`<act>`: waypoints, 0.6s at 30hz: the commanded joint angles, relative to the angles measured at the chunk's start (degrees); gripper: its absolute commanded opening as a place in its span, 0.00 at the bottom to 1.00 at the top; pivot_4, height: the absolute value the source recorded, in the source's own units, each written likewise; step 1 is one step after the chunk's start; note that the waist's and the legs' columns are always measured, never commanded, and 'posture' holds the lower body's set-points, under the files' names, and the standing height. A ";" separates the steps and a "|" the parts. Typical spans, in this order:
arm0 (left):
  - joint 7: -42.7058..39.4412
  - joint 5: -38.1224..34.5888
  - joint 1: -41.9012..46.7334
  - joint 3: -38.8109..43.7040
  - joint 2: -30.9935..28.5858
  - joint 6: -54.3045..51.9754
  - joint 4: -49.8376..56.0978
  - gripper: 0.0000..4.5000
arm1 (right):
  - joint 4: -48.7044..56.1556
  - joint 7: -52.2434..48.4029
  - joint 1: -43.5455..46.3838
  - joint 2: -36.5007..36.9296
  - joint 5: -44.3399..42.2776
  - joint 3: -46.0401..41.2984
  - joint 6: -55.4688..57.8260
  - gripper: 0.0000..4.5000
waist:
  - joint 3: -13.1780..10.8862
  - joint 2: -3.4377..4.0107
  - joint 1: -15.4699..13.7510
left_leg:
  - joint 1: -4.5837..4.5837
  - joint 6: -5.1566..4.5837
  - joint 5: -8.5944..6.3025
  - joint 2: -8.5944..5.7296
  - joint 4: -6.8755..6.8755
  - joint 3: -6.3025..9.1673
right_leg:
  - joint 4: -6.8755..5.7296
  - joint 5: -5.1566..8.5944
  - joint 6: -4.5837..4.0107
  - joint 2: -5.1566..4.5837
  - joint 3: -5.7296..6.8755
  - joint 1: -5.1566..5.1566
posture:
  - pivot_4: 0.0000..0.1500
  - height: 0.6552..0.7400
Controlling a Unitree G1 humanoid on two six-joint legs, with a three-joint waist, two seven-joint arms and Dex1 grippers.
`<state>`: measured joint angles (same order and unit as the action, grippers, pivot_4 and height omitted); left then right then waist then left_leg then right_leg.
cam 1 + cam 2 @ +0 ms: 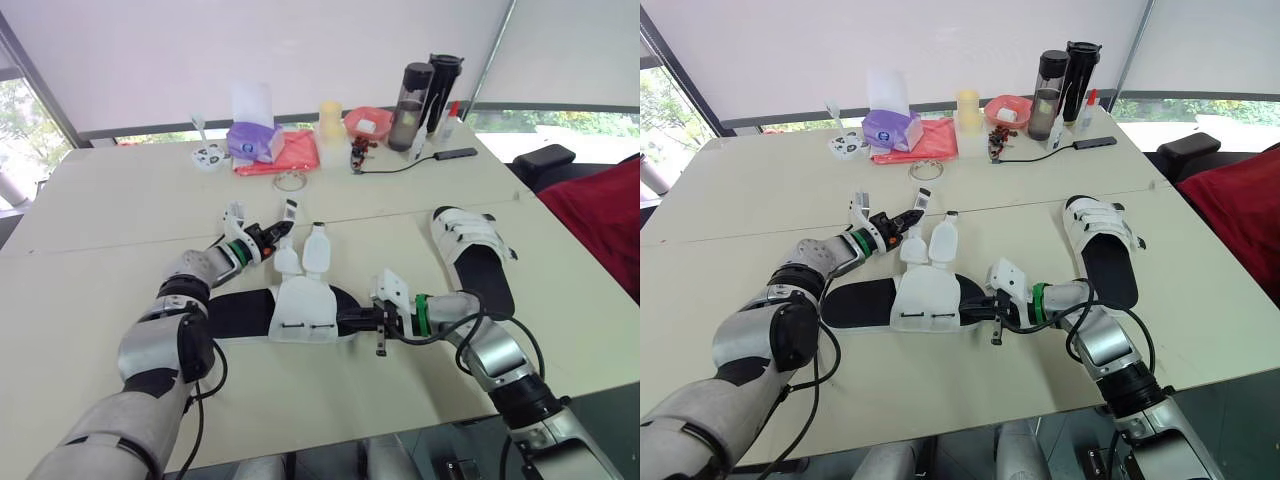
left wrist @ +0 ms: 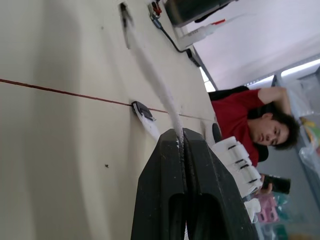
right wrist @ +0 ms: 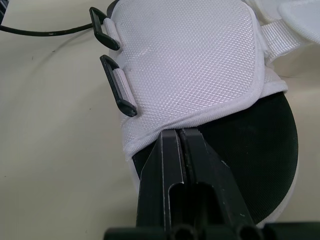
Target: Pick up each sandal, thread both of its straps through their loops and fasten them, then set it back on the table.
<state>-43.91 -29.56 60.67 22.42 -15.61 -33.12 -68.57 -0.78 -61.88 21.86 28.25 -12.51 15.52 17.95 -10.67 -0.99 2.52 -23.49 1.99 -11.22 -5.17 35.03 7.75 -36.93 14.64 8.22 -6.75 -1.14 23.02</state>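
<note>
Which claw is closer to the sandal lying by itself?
Right. The right gripper rests shut on the middle sandal beside the lone sandal; the left gripper holds a strap farther off.

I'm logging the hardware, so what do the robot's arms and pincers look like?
Left arm and right arm: silver-grey shells, black joints, a green wrist ring, loose black cables. Left pincer and right pincer: two black fingers each.

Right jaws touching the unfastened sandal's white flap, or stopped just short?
Touching. In the right wrist view the right gripper has its shut jaws against the hem of the white flap, with no gap between them.
</note>
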 commanded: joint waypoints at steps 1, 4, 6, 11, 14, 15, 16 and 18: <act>-5.01 3.16 0.96 -3.61 -0.03 8.97 9.21 0.01 | -0.93 1.20 -0.97 -0.55 1.56 1.39 0.07 0.00 | -0.02 -0.03 0.01 | 0.00 0.00 0.00 0.00 0.00 0.00 | 0.00 0.00 0.00 0.00 0.00 0.00 | 1.00 1.00; -10.62 5.17 -3.10 -8.20 -0.54 13.40 21.30 0.01 | -1.52 1.31 -1.10 -0.50 1.95 1.48 -0.74 0.00 | -0.01 -0.02 -0.02 | 0.00 0.01 0.00 0.03 -0.01 0.00 | 0.01 -0.01 -0.01 0.00 -0.02 0.00 | 1.00 1.00; -13.32 6.77 -7.15 -12.14 -1.78 13.64 29.79 0.01 | -1.83 1.43 -1.25 -0.45 2.36 1.65 -1.48 0.00 | -0.01 -0.02 -0.02 | 0.00 0.02 0.00 0.07 -0.03 -0.01 | 0.02 -0.01 -0.02 -0.01 -0.05 0.00 | 1.00 1.00; -16.86 16.93 -19.11 -22.69 -6.43 29.58 46.50 0.01 | -1.69 2.29 -1.23 -1.79 1.12 0.49 -1.97 0.00 | 0.01 0.02 -0.07 | 0.05 0.02 -0.01 0.09 -0.10 -0.02 | 0.05 -0.01 -0.04 -0.01 -0.12 0.00 | 1.00 1.00; -18.58 22.21 -25.37 -26.92 -9.98 42.36 51.60 0.01 | -1.98 1.83 -1.37 -1.54 1.60 0.59 -2.57 0.00 | 0.01 0.02 -0.13 | 0.04 0.02 -0.01 0.12 -0.08 -0.01 | 0.08 -0.03 -0.08 -0.02 -0.14 0.00 | 1.00 1.00; -19.39 24.52 -28.14 -28.27 -11.54 51.63 52.44 0.01 | -2.28 1.65 -1.43 -1.41 1.94 0.83 -3.04 0.00 | 0.02 0.04 -0.10 | 0.04 0.03 -0.01 0.12 -0.09 0.00 | 0.12 -0.02 -0.10 -0.02 -0.14 -0.01 | 1.00 1.00; -19.76 25.99 -29.98 -29.23 -12.66 58.28 52.84 0.01 | -2.50 1.53 -1.45 -1.32 2.17 1.02 -3.38 0.00 | 0.04 0.08 -0.09 | 0.04 0.03 -0.01 0.14 -0.12 -0.02 | 0.18 -0.04 -0.13 -0.02 -0.14 -0.01 | 1.00 1.00; -17.78 28.45 -32.33 -29.88 -13.81 69.87 52.11 0.01 | -2.80 1.35 -1.59 -1.28 2.23 1.16 -3.77 0.00 | 0.07 0.12 -0.26 | 0.06 0.04 -0.02 0.17 -0.27 -0.03 | 0.37 0.01 -0.33 -0.03 -0.14 -0.01 | 1.00 1.00</act>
<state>-62.57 -2.96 28.16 -7.16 -28.95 28.09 -17.60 -1.96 -60.94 20.75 27.11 -11.80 15.36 13.86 -10.60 -0.87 2.26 -23.43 2.02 -11.23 -4.99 34.73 7.74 -36.45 14.62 7.84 -6.78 -1.28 23.00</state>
